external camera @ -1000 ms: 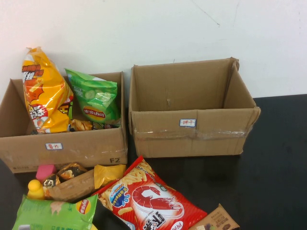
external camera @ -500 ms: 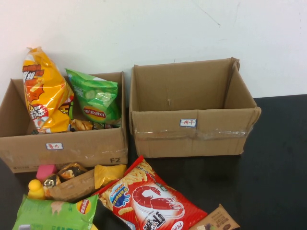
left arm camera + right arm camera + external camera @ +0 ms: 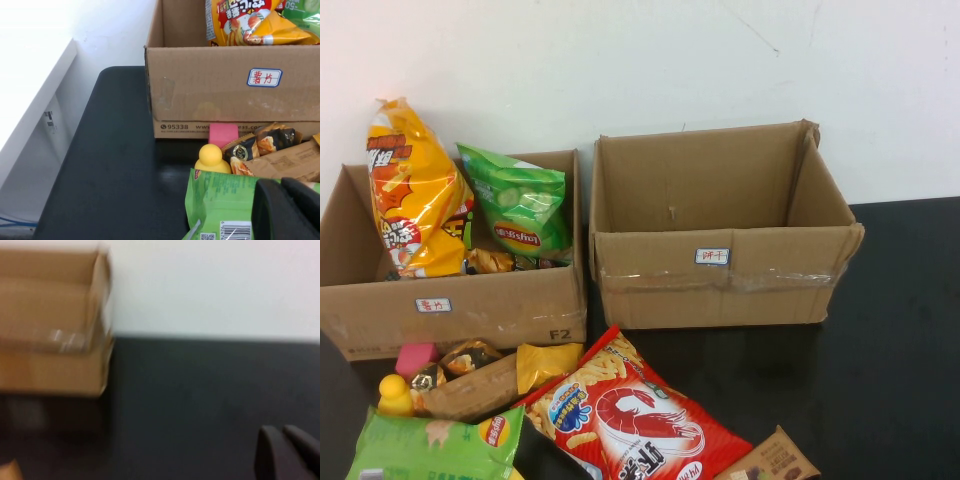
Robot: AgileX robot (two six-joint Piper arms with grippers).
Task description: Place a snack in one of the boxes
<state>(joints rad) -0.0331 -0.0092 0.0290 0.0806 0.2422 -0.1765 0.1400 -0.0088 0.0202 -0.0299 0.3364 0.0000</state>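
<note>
High view shows a black table [image 3: 880, 330] against a white wall, with two open cardboard boxes standing side by side at the back, touching or nearly so. The right box [image 3: 720, 235] looks empty from this angle and carries a small label on its front. The left box [image 3: 455, 300], also labelled, already holds an orange chip bag [image 3: 412, 190] and a green chip bag [image 3: 520, 200], both propped upright against its back wall, which suggests sorting by kind.

Loose snacks lie in a heap at the near edge, in front of the left box, handy for either arm. The largest is a red shrimp-cracker bag [image 3: 625, 410], lying flat and angled, just in front of the gap between the boxes. Beside it are a green bag [image 3: 435, 445], a brown wrapper [image 3: 470, 390], a yellow packet [image 3: 548, 362], a pink block [image 3: 415, 357] and a yellow toy [image 3: 392, 393]. A brown packet [image 3: 770, 462] sits at the near right.

Neither arm appears from above. The left gripper [image 3: 287, 210] is held well above the table, short of the green bag, fingers pressed together, holding nothing. The right gripper [image 3: 285, 452] hangs over bare table beside the right box, fingers likewise together and empty. Nothing has been picked yet; the green bag looks the likeliest first target.
</note>
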